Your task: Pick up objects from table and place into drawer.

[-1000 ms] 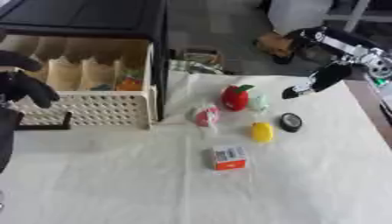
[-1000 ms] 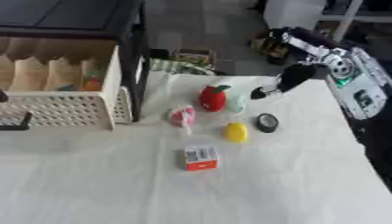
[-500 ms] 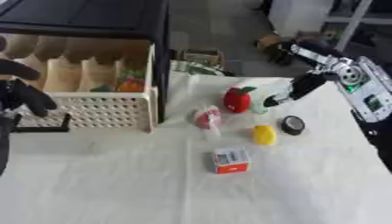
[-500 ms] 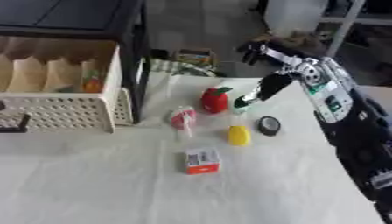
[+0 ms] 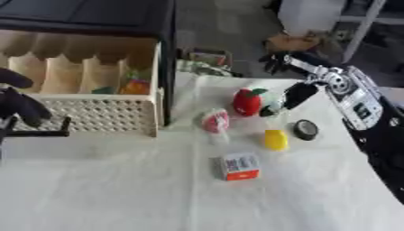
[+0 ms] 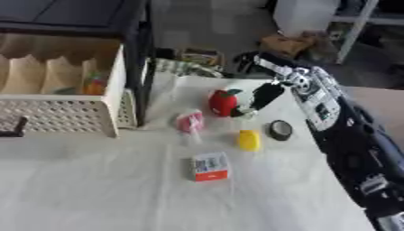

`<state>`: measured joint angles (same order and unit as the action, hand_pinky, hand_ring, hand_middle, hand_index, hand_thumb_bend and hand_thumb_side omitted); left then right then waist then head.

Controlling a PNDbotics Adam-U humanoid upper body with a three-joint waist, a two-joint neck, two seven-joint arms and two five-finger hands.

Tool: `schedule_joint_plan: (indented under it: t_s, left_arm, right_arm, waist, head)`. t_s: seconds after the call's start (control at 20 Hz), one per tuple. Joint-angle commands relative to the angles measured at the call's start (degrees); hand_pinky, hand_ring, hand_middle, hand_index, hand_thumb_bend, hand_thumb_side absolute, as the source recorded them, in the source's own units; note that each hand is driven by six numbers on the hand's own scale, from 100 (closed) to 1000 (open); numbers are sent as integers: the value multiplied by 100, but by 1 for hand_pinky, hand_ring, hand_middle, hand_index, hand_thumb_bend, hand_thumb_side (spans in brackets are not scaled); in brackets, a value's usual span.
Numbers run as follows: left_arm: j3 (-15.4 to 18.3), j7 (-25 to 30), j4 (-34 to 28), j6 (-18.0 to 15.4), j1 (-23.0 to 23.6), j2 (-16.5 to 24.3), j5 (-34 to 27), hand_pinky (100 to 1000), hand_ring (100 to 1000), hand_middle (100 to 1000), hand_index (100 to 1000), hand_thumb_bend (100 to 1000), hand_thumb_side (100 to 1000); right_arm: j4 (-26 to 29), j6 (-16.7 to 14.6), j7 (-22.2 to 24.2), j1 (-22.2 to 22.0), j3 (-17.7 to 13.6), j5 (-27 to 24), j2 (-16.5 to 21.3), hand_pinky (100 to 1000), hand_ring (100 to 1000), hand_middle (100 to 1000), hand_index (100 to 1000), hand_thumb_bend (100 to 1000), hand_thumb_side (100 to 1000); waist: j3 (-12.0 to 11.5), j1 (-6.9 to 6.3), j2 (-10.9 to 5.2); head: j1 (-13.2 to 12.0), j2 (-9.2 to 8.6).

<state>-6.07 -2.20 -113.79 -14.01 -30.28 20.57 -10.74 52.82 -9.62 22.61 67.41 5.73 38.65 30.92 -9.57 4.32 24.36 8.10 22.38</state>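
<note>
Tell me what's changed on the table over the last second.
The right hand has swung in from the table's right edge toward the red apple-shaped toy, its fingers now beside it, nothing gripped yet. The yellow item, small box, black ring and left hand stayed put.

Red apple-shaped toy [image 5: 247,101] stood upright on the white cloth, a pale round item touching its right side. Pink packet [image 5: 214,121] lay just left of it, near the drawer front. Yellow object [image 5: 275,139] and black round disc [image 5: 305,130] lay side by side, apart. White-and-red box [image 5: 239,166] lay flat nearest the camera. Cream perforated drawer [image 5: 94,118] stood open, divided into compartments, orange item inside.
</note>
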Motion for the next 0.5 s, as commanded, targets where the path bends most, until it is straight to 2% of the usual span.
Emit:
schedule_joint_plan:
  t_s: [0.05, 0.5]
  left_arm:
    - [-9, 11, -80, 15, -81, 25, 63, 476, 385, 581, 862, 100, 534]
    - [-44, 38, -80, 43, -84, -25, 158, 476, 380, 581, 858, 100, 519]
  right_arm:
    - [-40, 3, -147, 171, -89, 136, 87, 839, 787, 762, 927, 785, 282]
    - [-206, 139, -498, 236, -189, 261, 108, 835, 788, 758, 925, 766, 310]
  waist:
    - [-24, -9, -99]
    - [-116, 33, 33]
  head:
    - [74, -135]
    - [161, -264]
